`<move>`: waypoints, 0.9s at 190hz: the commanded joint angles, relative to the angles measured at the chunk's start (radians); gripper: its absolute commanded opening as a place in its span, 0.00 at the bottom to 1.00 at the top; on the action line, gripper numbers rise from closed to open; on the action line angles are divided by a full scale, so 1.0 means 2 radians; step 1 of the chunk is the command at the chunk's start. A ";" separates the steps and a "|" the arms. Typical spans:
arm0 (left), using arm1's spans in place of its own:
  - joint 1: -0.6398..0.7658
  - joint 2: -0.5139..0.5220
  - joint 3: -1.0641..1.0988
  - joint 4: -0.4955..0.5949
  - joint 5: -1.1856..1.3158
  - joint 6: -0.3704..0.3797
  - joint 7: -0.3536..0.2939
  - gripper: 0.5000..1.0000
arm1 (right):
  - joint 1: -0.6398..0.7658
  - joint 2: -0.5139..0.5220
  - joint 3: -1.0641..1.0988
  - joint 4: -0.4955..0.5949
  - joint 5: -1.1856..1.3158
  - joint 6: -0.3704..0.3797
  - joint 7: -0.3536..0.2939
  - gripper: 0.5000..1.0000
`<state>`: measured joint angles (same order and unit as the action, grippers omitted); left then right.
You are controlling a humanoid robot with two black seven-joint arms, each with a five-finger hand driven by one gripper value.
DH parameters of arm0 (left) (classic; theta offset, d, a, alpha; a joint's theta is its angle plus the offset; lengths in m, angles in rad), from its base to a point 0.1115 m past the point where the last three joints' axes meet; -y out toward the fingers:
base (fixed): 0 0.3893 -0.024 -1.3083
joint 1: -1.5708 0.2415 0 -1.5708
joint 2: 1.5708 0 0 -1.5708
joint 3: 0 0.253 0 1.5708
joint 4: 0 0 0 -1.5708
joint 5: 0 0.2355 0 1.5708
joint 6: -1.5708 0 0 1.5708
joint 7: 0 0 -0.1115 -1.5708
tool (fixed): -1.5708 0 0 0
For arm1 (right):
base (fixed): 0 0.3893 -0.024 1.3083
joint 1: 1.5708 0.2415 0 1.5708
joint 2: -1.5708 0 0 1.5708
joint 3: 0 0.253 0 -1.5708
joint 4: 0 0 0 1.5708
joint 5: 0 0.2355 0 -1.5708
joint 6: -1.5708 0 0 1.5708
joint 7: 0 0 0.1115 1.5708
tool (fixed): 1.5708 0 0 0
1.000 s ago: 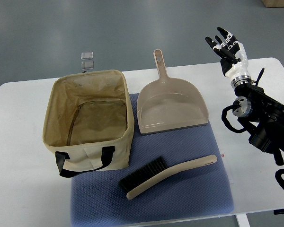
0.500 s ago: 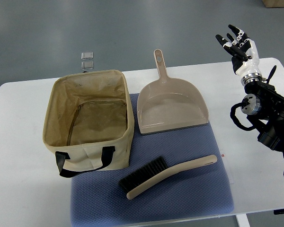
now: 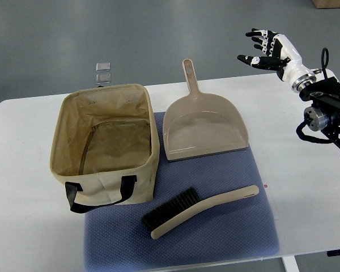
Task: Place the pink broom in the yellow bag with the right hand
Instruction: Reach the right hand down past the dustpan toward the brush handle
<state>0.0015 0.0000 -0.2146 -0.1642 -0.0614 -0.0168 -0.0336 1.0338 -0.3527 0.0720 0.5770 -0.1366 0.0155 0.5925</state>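
Note:
The broom (image 3: 201, 207), a beige-pink hand brush with black bristles at its left end, lies on the blue mat (image 3: 226, 238) near the table's front. The yellow-tan fabric bag (image 3: 105, 141) stands open on the left, black handle facing front, nothing visible inside. My right hand (image 3: 263, 48) is raised at the upper right, past the table's back edge, fingers spread and holding nothing, far from the broom. The left arm does not show.
A beige-pink dustpan (image 3: 204, 124) lies on the mat behind the broom, handle pointing away. The white table (image 3: 306, 187) carries the mat. Two small clear squares (image 3: 103, 71) lie on the floor behind the bag.
My right hand has barely shifted, but it has turned so its spread fingers point left. The broom, dustpan and bag have not moved.

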 commanded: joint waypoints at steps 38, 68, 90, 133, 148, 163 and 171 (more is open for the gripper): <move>0.000 0.000 0.001 0.000 0.000 0.000 0.000 1.00 | 0.072 -0.068 -0.158 0.140 -0.130 -0.024 0.001 0.86; 0.000 0.000 0.001 0.000 0.000 0.000 0.000 1.00 | 0.075 -0.094 -0.166 0.195 -0.281 -0.019 -0.003 0.86; 0.000 0.000 0.001 0.000 0.000 0.000 0.000 1.00 | 0.075 -0.104 -0.166 0.215 -0.381 -0.002 -0.004 0.86; 0.000 0.000 0.001 0.000 0.000 0.000 0.000 1.00 | 0.076 -0.111 -0.166 0.235 -0.552 0.005 0.001 0.86; 0.000 0.000 0.001 0.000 0.000 0.000 0.000 1.00 | 0.082 -0.117 -0.166 0.251 -0.587 0.005 0.001 0.86; 0.000 0.000 0.001 0.000 0.000 0.000 0.000 1.00 | 0.091 -0.121 -0.167 0.273 -0.604 0.011 0.001 0.86; 0.000 0.000 0.001 0.000 0.000 0.000 0.000 1.00 | 0.094 -0.122 -0.166 0.283 -0.605 0.017 0.001 0.86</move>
<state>0.0015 0.0000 -0.2132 -0.1642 -0.0614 -0.0169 -0.0339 1.2049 -0.5891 -0.2605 1.0937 -1.3137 0.0311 0.5934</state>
